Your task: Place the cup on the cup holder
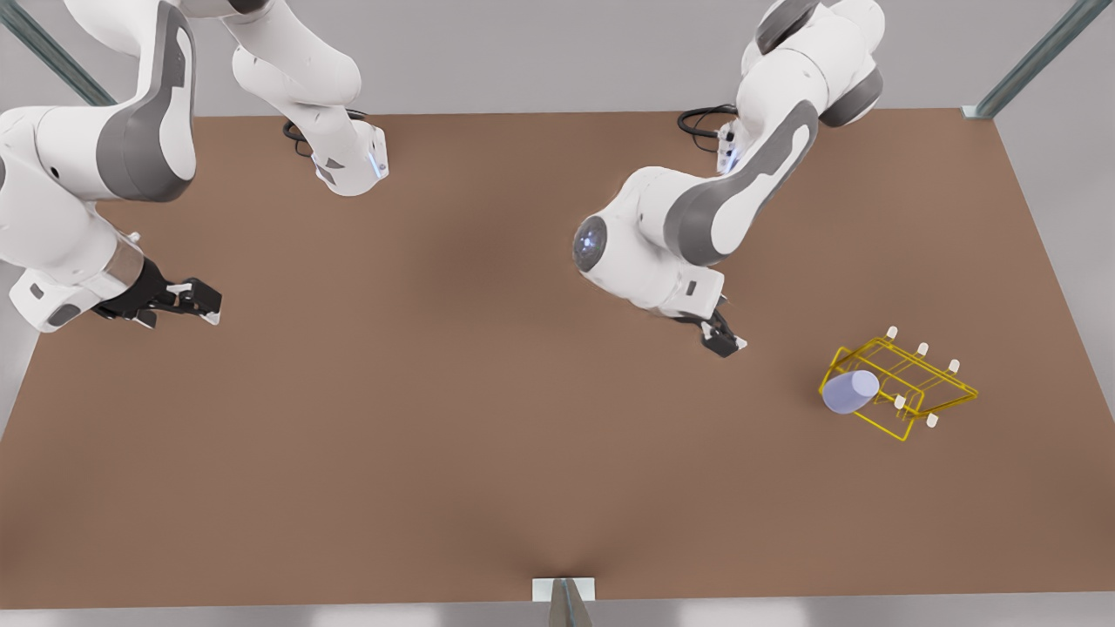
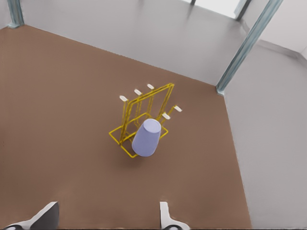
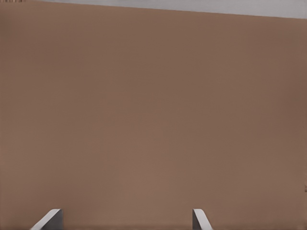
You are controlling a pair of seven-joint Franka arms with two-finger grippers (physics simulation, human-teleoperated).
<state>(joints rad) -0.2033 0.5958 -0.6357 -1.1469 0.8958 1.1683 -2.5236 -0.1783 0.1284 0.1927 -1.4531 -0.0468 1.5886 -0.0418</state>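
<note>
Left hand (image 1: 725, 341) agape beside cup (image 1: 850, 391)

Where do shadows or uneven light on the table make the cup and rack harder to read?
Front view: soft darker patches on the brown table, none hiding the small lavender-blue tapered cup on the yellow wire rack. Left wrist view: even light, a faint shadow beneath the cup, and the rack's thin wires read clearly. Right wrist view: flat, evenly lit table.

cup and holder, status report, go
Left gripper open, short of the holder, empty. Right gripper open, waiting far across the table. Cup on the holder. Nothing in the way.
</note>
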